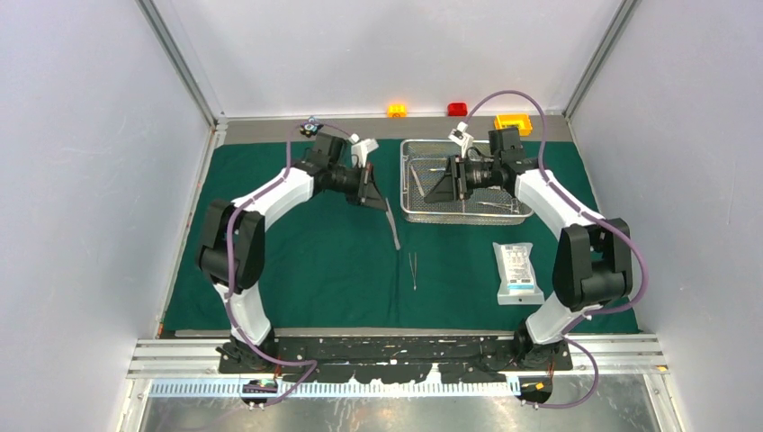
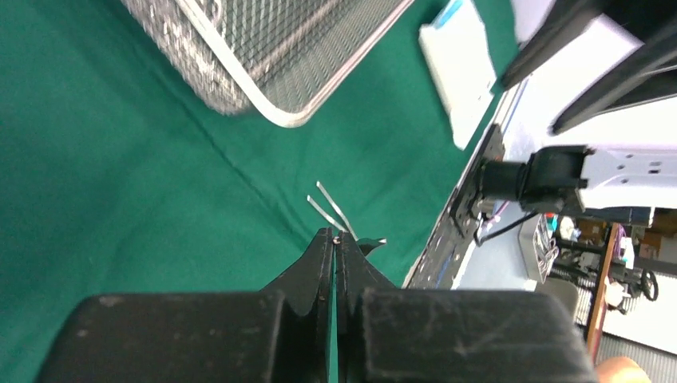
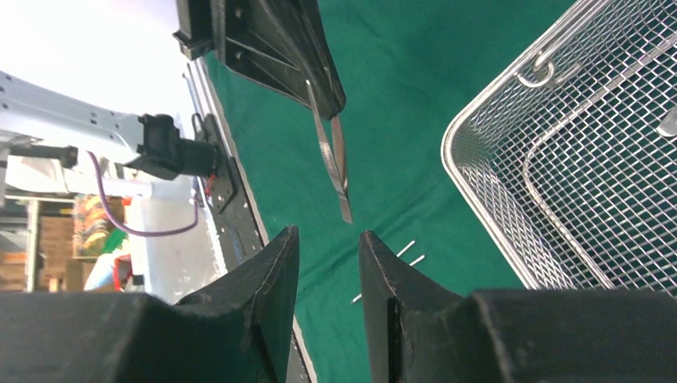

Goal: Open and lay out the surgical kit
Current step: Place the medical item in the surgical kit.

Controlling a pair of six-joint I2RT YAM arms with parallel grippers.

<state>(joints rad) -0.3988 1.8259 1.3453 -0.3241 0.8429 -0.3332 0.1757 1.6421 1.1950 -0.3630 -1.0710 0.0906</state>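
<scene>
The dark green drape (image 1: 306,261) lies spread over the table. The steel wire-mesh tray (image 1: 463,214) stands on it at the back, with slim instruments (image 1: 497,206) inside. My left gripper (image 1: 381,200) is left of the tray, shut on silver forceps (image 1: 393,229) that hang down toward the drape; they also show in the right wrist view (image 3: 330,159). In the left wrist view the jaws (image 2: 338,236) are closed with metal at the tip. Tweezers (image 1: 414,270) lie on the drape. The flat white pouch (image 1: 517,273) lies at the right. My right gripper (image 1: 441,189) is open and empty over the tray's left part.
A small yellow box (image 1: 513,123), a red block (image 1: 457,109) and an orange block (image 1: 397,110) sit behind the drape at the back wall. White walls close in both sides. The black base rail (image 1: 396,346) runs along the drape's near edge.
</scene>
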